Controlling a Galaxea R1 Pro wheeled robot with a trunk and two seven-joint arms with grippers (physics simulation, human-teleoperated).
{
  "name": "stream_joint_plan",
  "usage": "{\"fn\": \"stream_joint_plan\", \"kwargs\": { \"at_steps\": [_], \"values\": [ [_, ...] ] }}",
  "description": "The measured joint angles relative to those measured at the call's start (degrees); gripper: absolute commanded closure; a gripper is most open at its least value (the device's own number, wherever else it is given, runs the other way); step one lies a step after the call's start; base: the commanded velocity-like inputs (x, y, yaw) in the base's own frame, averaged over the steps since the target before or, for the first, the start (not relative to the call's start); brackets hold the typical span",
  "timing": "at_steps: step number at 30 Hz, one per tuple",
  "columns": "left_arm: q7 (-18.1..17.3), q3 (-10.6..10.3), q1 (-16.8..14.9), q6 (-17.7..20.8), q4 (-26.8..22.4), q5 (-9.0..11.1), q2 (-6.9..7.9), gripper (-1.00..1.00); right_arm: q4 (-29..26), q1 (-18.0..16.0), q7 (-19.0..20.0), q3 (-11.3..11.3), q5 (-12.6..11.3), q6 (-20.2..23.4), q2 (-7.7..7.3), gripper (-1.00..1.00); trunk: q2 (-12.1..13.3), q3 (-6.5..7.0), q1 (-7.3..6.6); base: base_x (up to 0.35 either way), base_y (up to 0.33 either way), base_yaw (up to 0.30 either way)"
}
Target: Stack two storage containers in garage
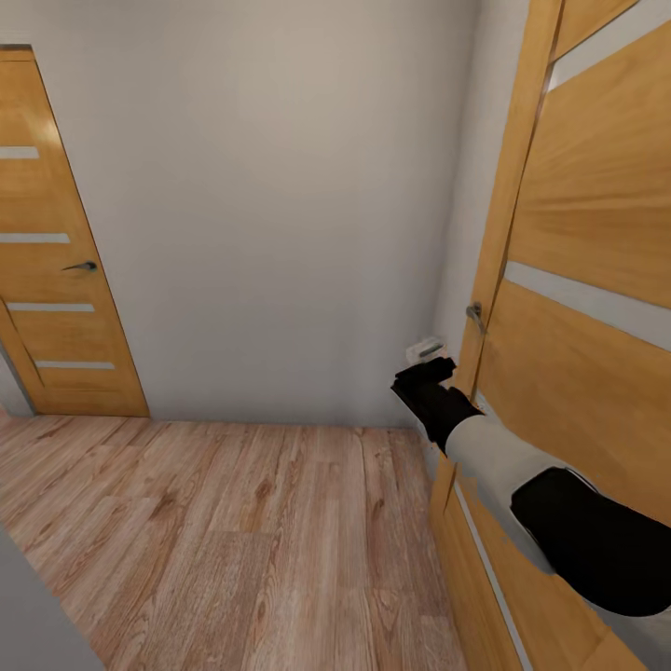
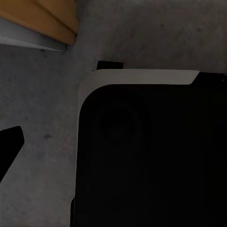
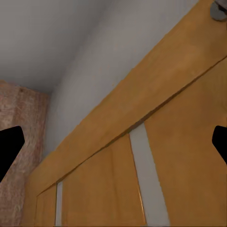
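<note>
The two storage containers are out of view. My right gripper (image 1: 421,373) reaches forward at the edge of a light wood door (image 1: 578,354), just below its metal handle (image 1: 476,315). In the right wrist view its black fingertips (image 3: 9,146) sit far apart at the frame's sides, open and holding nothing, with the door's panels (image 3: 142,156) close in front. My left gripper (image 2: 113,146) hangs low beside my black and white base (image 2: 151,156). One of its fingertips (image 2: 9,142) sits far out to the side over a rough grey floor (image 2: 42,179).
Light wood-plank flooring (image 1: 233,531) runs ahead to a plain pale wall (image 1: 280,205). A second wood door (image 1: 56,261) with a handle is shut at the left. The open door leaf crowds my right side. A grey strip (image 1: 28,606) shows at the lower left.
</note>
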Motion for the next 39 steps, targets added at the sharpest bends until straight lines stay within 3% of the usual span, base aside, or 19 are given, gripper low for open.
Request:
{"fn": "stream_joint_plan", "kwargs": {
  "at_steps": [5,9,11,14,15,16,19,24,28,39],
  "values": [
    [0.0,0.0,0.0,0.0,0.0,0.0,0.0,-1.0,0.2,0.0,0.1,-0.1,-0.2,-0.2,4.08,-1.0,0.0,0.0,0.0,0.0,0.0,0.0],
    [0.1,0.0,0.0,0.0,0.0,0.0,0.0,-1.0,0.2,0.0,0.7,-0.4,-0.8,-0.7,4.23,-1.0,0.0,0.0,0.0,0.0,0.0,0.0],
    [0.1,0.1,0.0,0.0,0.0,0.0,0.0,-1.0,0.2,0.0,1.2,-0.5,-2.6,-0.9,4.23,-1.0,0.0,0.0,0.0,0.0,0.0,0.0],
    [0.1,0.1,0.0,0.0,0.0,0.0,0.0,-1.0,0.3,0.4,3.2,-0.4,-8.5,-2.3,4.23,-1.0,0.0,0.0,0.0,0.0,0.0,0.0],
    [0.1,0.1,0.0,0.0,0.0,0.0,0.0,-1.0,0.7,0.7,5.6,-0.4,-12.1,-3.8,4.23,-1.0,0.0,0.0,0.0,0.0,0.0,0.0],
    [0.1,0.1,0.0,0.0,0.0,0.0,0.0,-1.0,1.6,0.9,7.8,-0.3,-13.7,-4.7,4.23,-1.0,0.0,0.0,0.0,0.0,0.0,0.0],
    [0.1,0.1,0.0,0.0,0.0,0.1,0.0,-1.0,5.3,1.2,14.0,-0.2,-15.8,-7.1,4.23,-1.0,0.0,0.0,0.0,0.0,0.0,0.0],
    [0.2,0.1,0.0,0.0,0.0,0.1,0.0,-1.0,9.8,1.8,23.1,-0.2,-16.8,-11.6,4.23,-1.0,0.0,0.0,0.0,0.0,0.0,0.0],
    [0.2,0.1,0.0,0.0,0.0,0.1,0.0,-1.0,11.0,5.5,29.0,-0.2,-17.0,-14.1,4.23,-1.0,0.0,-0.01,0.0,0.0,0.0,0.0],
    [0.2,0.1,0.0,0.0,0.0,0.2,0.0,-1.0,11.2,15.2,30.8,0.1,-16.5,-16.8,4.23,-1.0,0.0,-0.01,0.0,0.0,0.0,0.0]
  ]
}}
